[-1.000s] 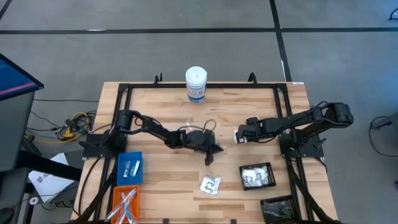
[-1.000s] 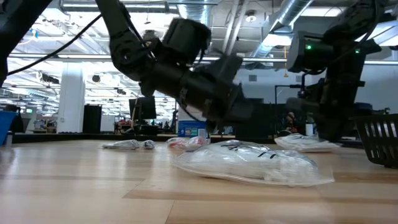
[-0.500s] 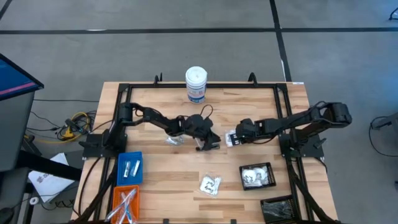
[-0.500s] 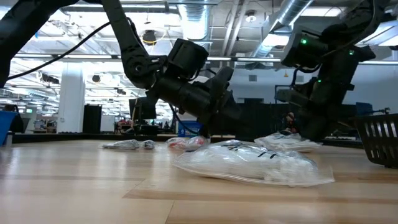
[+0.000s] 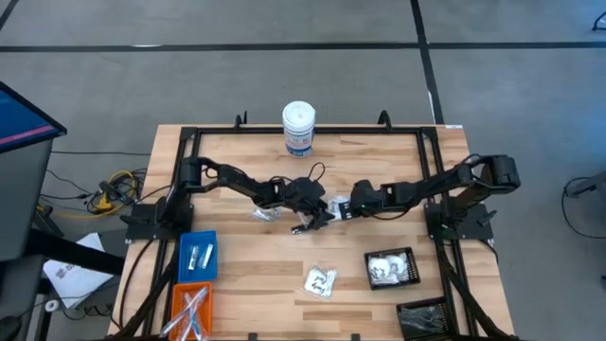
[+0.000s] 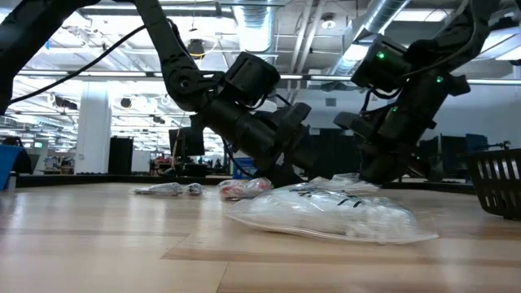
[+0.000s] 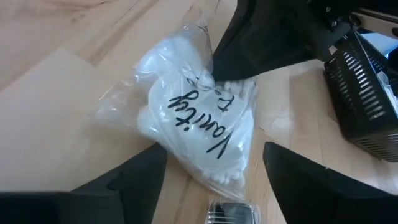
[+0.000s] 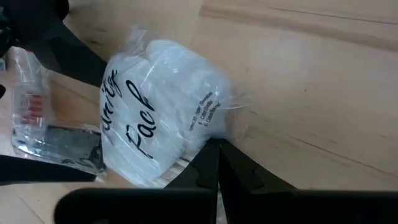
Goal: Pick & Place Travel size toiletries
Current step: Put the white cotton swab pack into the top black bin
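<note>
Butcher-block table (image 5: 246, 275), warehouse space behind it. At mid-table sits the vanity pack (image 7: 199, 118): clear crinkly bag stuffed with white contents, black script lettering on the face, same pack seen from the other side in the right wrist view (image 8: 158, 109). Right gripper (image 8: 214, 163) is fully shut, pinching the bag's edge film, pack resting on the wood. Left gripper (image 7: 214, 168) stands partly open with nothing in it, straddling the pack from the opposite side, fingers (image 7: 134, 174) apart either side of the bag. Looks like a handover or a re-grip between arms, in my read. Risks: the right pinch is on thin film only, so a lift could let the film slip or tear; if left closes while right pulls, the bag stretches between them; the two wrists are close at mid-table (image 5: 331, 206), so contact between arms is possible. Nearer the left arm lies a second small packet with red bits (image 8: 31, 115), close enough to get dragged along. Another clear packet (image 5: 320, 280) lies toward the front edge. Black bin (image 5: 391, 268) at front right already holds white packs; blue bin (image 5: 197, 256) and orange bin (image 5: 189, 305) at front left hold small items. White canister (image 5: 298, 128) stands at the back edge, well apart.
</note>
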Controlling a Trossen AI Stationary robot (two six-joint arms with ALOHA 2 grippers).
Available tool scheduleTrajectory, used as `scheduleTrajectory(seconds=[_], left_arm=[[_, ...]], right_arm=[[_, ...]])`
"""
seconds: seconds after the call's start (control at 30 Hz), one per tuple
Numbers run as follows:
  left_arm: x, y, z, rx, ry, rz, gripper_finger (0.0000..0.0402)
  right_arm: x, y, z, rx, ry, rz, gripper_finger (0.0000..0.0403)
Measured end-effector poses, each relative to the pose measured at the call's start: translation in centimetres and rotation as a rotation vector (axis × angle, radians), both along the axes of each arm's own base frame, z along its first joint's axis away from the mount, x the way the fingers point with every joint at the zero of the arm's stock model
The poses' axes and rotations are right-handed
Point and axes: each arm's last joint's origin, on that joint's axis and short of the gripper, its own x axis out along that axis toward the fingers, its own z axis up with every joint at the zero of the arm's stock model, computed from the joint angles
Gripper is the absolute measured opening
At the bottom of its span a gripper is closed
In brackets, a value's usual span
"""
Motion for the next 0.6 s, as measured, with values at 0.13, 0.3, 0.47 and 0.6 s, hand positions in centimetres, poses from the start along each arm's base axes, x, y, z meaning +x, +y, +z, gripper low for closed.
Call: scheduleTrajectory(seconds=[0.13, 0.3, 0.47, 0.6], left_arm=[[0.00, 0.05, 0.00, 0.008, 0.001, 0.016, 0.0255], [0.00, 0.11, -0.05, 0.026, 0.004, 0.044, 0.0212], [0.02, 0.15, -0.06, 0.040, -0.002, 0.036, 0.0082], [0.04, 0.10, -0.03, 0.053, -0.009, 0.006, 0.0017]], right_arm=[[-0.03, -0.20, -0.01, 0.003, 0.005, 0.005, 0.0000], [-0.03, -0.20, -0.01, -0.012, 0.007, 0.012, 0.0000], [0.12, -0.02, 0.00, -0.038, -0.007, 0.055, 0.0000], [0.38, 0.12, 0.21, -0.056, -0.039, 0.090, 0.0000]])
